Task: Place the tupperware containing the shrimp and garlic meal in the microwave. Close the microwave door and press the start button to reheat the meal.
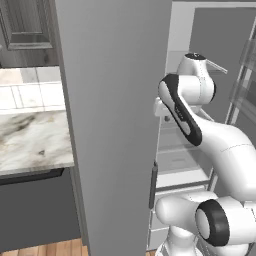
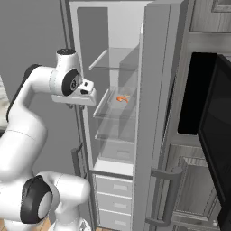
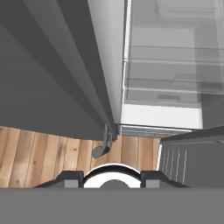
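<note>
Fingers [image 3: 112, 179] empty; shrimp [image 2: 122, 99] on fridge shelf [image 2: 108, 110].

Shrimp and garlic meal [image 2: 122, 99]: small orange curled piece, seen on a clear fridge shelf. Microwave door [image 2: 215, 135]: black glass panel, swung open.

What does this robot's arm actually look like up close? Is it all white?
Mostly white: the arm is made of smooth, rounded, glossy segments, with black bands and black round caps at the joints. Its hand is a flat white block with a small dark patch on top. No loose cables can be made out, but there is small pale lettering on one black band.
</note>
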### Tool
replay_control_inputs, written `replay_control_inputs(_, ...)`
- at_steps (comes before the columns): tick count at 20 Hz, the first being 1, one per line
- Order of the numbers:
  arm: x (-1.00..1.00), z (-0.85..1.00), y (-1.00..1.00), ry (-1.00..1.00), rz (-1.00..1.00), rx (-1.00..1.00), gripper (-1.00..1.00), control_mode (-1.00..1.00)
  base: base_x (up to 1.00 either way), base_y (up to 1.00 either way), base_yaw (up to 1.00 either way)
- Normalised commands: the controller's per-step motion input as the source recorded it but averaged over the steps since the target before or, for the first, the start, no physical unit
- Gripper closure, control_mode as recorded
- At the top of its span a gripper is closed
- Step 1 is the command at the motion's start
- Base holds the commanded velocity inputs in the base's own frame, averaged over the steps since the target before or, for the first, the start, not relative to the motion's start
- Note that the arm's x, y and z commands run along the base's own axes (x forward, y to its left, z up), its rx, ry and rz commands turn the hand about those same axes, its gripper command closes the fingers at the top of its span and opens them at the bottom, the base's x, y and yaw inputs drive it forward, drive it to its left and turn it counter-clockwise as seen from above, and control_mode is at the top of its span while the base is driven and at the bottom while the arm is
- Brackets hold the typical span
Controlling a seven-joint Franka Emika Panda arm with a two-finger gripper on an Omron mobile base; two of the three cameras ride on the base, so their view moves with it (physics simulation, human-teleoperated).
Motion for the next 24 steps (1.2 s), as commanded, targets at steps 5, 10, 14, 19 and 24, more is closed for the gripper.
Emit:
replay_control_inputs(5,-0.26,0.00,0.00,-0.03,-0.03,0.00,-1.00,-1.00,0.00,0.00,0.00)
replay_control_inputs(10,-0.45,-0.25,-0.10,-0.21,-0.16,0.00,-1.00,-1.00,0.00,0.00,0.00)
replay_control_inputs(14,-0.45,-0.35,-0.30,-0.39,-0.17,0.00,-1.00,-1.00,0.00,0.00,0.00)
replay_control_inputs(19,-0.12,-0.06,-0.42,-0.34,-0.23,0.08,-1.00,-1.00,0.00,0.00,0.00)
replay_control_inputs(24,0.00,0.00,-0.50,-0.23,-0.28,0.20,-1.00,-1.00,0.00,0.00,0.00)
